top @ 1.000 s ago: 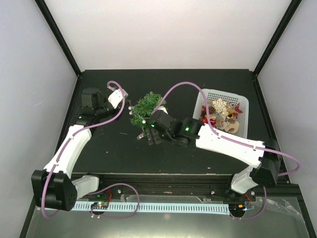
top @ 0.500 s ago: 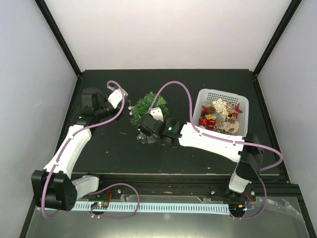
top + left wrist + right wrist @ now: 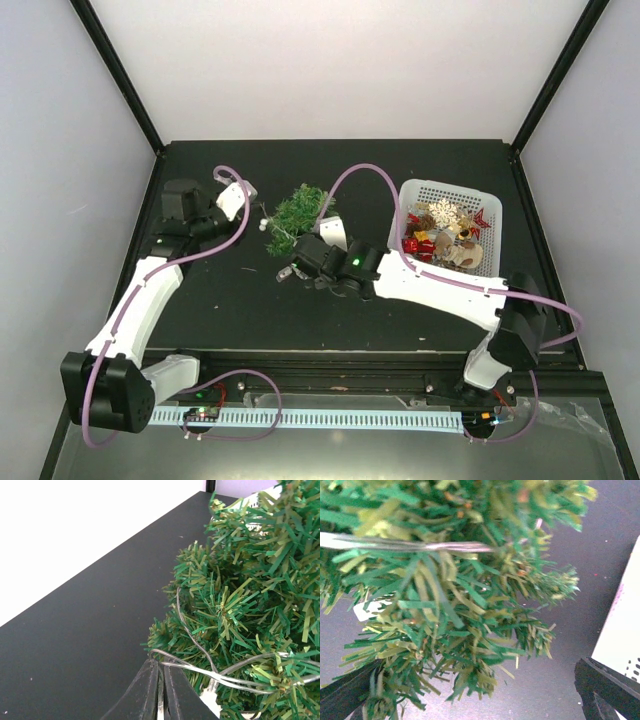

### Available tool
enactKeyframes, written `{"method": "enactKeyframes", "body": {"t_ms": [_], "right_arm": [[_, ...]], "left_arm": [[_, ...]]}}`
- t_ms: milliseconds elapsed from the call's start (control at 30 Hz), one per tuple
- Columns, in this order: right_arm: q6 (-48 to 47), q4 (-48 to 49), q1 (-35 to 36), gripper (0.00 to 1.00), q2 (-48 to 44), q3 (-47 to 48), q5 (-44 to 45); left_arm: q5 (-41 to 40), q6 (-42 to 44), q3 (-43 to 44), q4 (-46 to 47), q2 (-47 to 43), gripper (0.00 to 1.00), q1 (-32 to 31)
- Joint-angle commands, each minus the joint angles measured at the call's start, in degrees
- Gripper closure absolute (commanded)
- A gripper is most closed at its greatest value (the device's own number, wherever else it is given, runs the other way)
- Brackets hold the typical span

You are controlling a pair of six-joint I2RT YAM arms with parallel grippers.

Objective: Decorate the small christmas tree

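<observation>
The small christmas tree [image 3: 295, 213] is a bushy green fir near the middle of the black table. It fills the left wrist view's right side [image 3: 240, 600] and the right wrist view's top [image 3: 445, 580]. A clear wire strand [image 3: 200, 671] with white beads [image 3: 263, 226] loops over its branches. My left gripper [image 3: 161, 669] sits at the tree's left side, shut on that strand. My right gripper [image 3: 475, 700] stands wide open at the tree's near side, with branches hanging between its fingers [image 3: 345, 695]; in the top view my right gripper [image 3: 296, 264] lies just below the tree.
A white mesh basket [image 3: 440, 186] of ornaments stands right of the tree, and its wall [image 3: 620, 640] shows close to my right finger. A purple cable arcs over the right arm. Black frame posts border the table at the back corners.
The right arm's forearm and elbow swung left, then partly back, and its jaws opened a little wider by the tree. The left arm and the tree stayed almost still.
</observation>
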Motion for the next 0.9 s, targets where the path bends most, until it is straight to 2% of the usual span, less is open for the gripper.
{"method": "enactKeyframes", "body": {"t_ms": [0, 367, 600, 867], "right_arm": [[-3.5, 1.3, -1.9, 0.00, -4.1, -2.0, 2.8], [-14.9, 5.7, -8.7, 0.00, -8.7, -5.6, -0.2], [-18.9, 6.6, -10.8, 0.00, -8.6, -4.2, -1.1], [-18.7, 7.1, -10.9, 0.00, -9.5, -4.1, -3.2]], "left_arm": [[2.1, 1.8, -1.0, 0.5, -2.3, 0.93, -0.4], [2.3, 5.5, -2.3, -1.2, -5.0, 0.87, -2.4], [2.2, 7.5, -2.0, -0.6, -3.7, 0.81, -4.3], [-4.9, 10.3, -1.8, 4.1, 0.5, 0.78, -7.3]]}}
